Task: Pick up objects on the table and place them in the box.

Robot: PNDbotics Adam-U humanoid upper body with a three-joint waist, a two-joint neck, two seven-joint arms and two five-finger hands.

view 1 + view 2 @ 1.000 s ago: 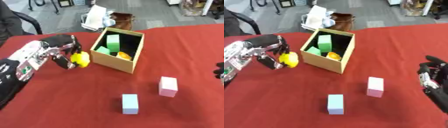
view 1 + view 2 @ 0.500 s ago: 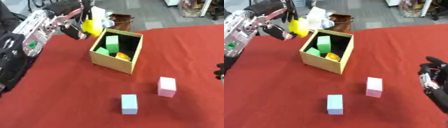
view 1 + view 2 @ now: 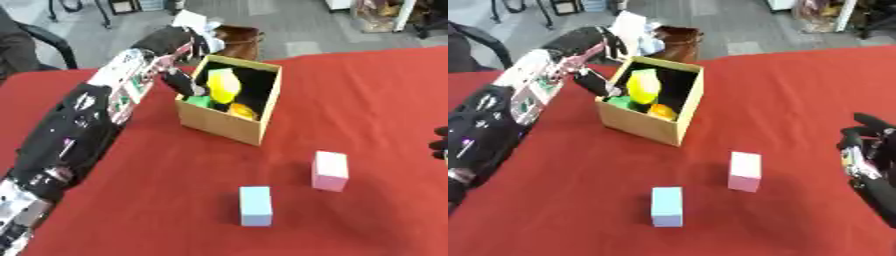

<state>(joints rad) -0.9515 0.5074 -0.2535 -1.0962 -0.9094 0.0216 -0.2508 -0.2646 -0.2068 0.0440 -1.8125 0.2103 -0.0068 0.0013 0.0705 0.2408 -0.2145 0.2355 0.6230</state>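
Observation:
An open cardboard box stands on the red table. Inside it lie a green piece and an orange piece. My left hand reaches over the box's left wall, its fingers curled on a yellow object held in the box's opening. A pink block and a light blue block lie on the cloth in front of the box. At the right edge my right hand rests open, fingers up, away from the blocks.
A brown bag and a white bundle sit on the floor behind the box. A dark chair stands at the far left. My left arm spans the table's left side.
My left hand raised the yellow object it already held left of the box and carried it over to the box's opening. The right hand stayed put.

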